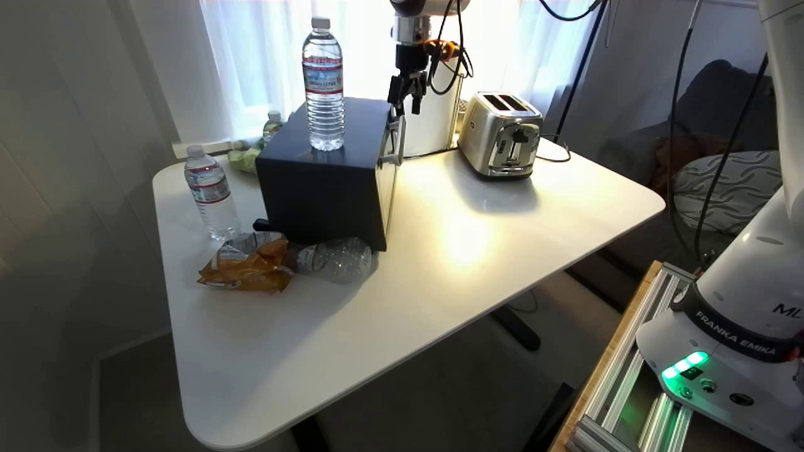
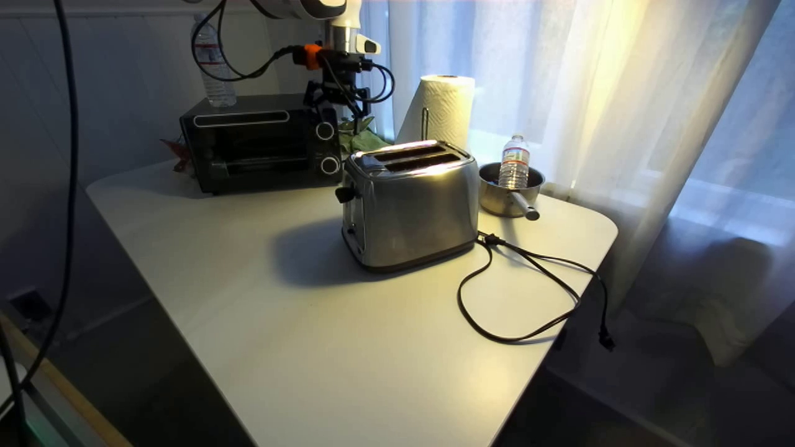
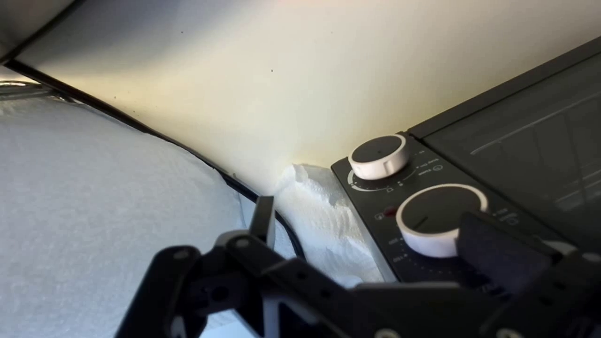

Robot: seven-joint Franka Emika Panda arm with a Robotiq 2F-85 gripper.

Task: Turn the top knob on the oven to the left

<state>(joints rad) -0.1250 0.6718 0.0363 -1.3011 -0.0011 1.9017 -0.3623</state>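
The black oven (image 1: 320, 201) stands on the white table, its front with knobs and glass door seen in an exterior view (image 2: 261, 149). The top knob (image 2: 325, 130) sits above the lower knob (image 2: 330, 165). In the wrist view the top knob (image 3: 439, 213) is the nearer one, white-rimmed with a dark face and a line mark; the lower knob (image 3: 379, 157) lies beyond it. My gripper (image 3: 368, 227) is open at the oven's upper front corner, also seen in both exterior views (image 1: 405, 103) (image 2: 338, 115). One finger overlaps the top knob's rim; I cannot tell if it touches. The other finger is apart from it.
A silver toaster (image 2: 416, 217) stands in front of the oven's knob side. A water bottle (image 1: 323, 94) stands on the oven. A paper towel roll (image 2: 448, 108) is close to the gripper. A pot (image 2: 497, 202), an orange bag (image 1: 251, 267) and a lying bottle (image 1: 342, 260) are on the table.
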